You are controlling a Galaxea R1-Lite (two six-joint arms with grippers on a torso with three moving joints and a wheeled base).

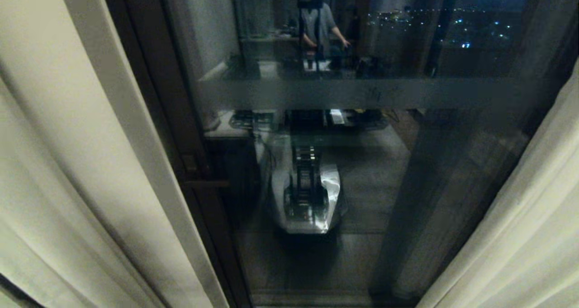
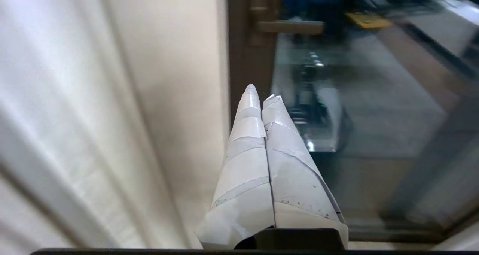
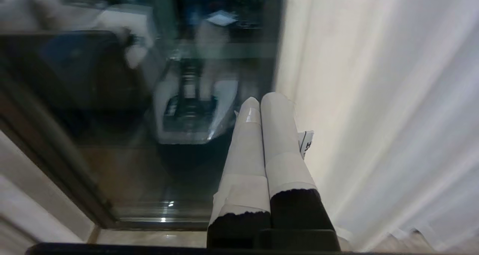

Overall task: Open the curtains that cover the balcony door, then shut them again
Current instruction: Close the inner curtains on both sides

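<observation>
The curtains stood parted. The left curtain [image 1: 68, 163] hung bunched along the left edge of the balcony door [image 1: 362, 172], and the right curtain [image 1: 524, 217] hung down its right edge, so the wide middle of the glass lay bare between them. The door's dark frame [image 1: 154, 118] showed just beside the inner hem of the left curtain, with a crossbar [image 1: 362, 93] running level across the glass.

In its wrist view the left gripper [image 2: 260, 92] had its taped fingers pressed together and held nothing; it pointed at the frame, just beside the left curtain [image 2: 112, 116] but, as far as could be told, not touching it. The right gripper [image 3: 267, 97] was likewise closed and empty, close beside the right curtain [image 3: 374, 116]. Neither arm showed in the head view.

The glass mirrored the robot's own base [image 1: 307, 195] and, farther back, a standing person [image 1: 316, 23].

Judging from how the panels lay, the opening half looked done and the closing half was in hand but not begun. The next move would call for a gripper to spread its fingers, take the inner hem of its panel, and draw it toward the middle of the door; the soft folds could easily slip from a shallow pinch.
</observation>
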